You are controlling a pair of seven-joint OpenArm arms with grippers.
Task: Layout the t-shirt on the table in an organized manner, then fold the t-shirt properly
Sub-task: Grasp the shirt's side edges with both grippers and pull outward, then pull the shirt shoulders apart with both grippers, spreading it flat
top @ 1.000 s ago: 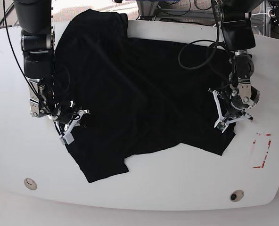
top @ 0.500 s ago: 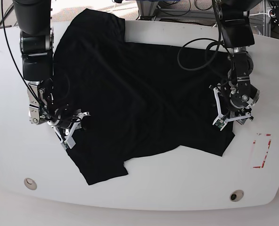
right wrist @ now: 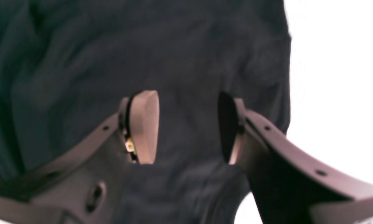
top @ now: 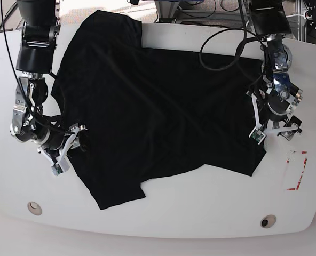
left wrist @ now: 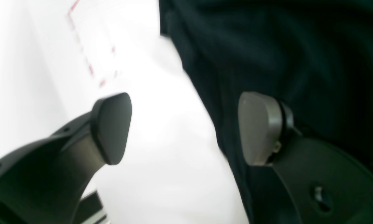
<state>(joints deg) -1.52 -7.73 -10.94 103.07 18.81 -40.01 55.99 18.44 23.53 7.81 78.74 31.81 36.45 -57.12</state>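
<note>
Base view, near to far: bench (top: 163, 224), white, bare along the near edge with two small holes; red tape rectangle (top: 297, 170) near the left arm's side. Shirt (top: 158, 117), black, spread across the middle of the bench, not yet square: one sleeve or corner hangs toward the near edge, the far part bunches at the far rim, and diagonal creases cross the body. Right hand (top: 67, 152), at the shirt's edge on that view's left; left hand (top: 270, 128), at the opposite edge. Step in hand, judged: laying out, not folding. To do it well, each hand should take an outer edge or corner low against the bench, and both should draw outward evenly so the creases pull flat without dragging the whole shirt off centre; folding should wait until the hem and sleeves lie straight. Left wrist view: left hand (left wrist: 183, 127) released, pads wide apart, nothing between them; one pad hangs over bare bench, the other over the shirt's edge, though contact cannot be told. Right wrist view: right hand (right wrist: 188, 127) parted about halfway, empty, poised over cloth just inside the shirt's edge; whether the pads (right wrist: 144, 124) touch the fabric cannot be told.
</note>
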